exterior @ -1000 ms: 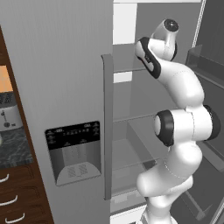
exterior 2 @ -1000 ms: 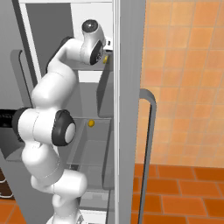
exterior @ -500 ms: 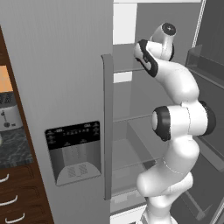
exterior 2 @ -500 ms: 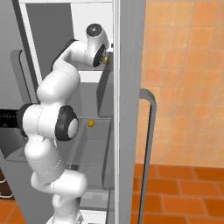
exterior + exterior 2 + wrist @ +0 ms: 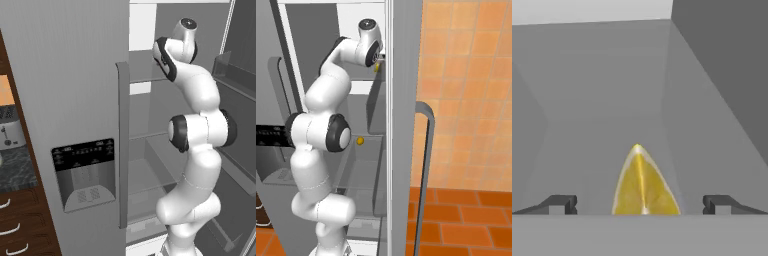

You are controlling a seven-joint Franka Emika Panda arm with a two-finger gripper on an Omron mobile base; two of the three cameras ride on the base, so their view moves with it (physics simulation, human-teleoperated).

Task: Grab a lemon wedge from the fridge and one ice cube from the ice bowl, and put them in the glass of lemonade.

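The arm reached high into the open fridge (image 5: 75, 75), up to the top shelf, because that was where the lemon wedge (image 5: 644, 185) sat. In the hand view the wedge stood right between the two fingers (image 5: 562, 204), with its pointed end aimed away from them and its wide end close to the hand. One finger was off to each side of it, and there was a clear gap on both sides — nothing was touching the wedge.

The fingers were spread as wide as they go and held nothing. That made sense, since wide fingers can slide around the wedge without knocking it over. The hand looked lined up straight with the wedge, so both fingers would meet its flat sides evenly when they squeeze.

In the right base view a small yellow bit (image 5: 376, 67) showed just past the hand, near the shelf, and this was most likely the same wedge. A small round orange thing (image 5: 360, 141) sat on a lower shelf, well below the fingers — it was not part of the job.

The first step, grabbing the wedge, looked close but was not yet done. The next move probably calls for a little push forward and then a gentle squeeze, because the wedge is tiny and could slip.
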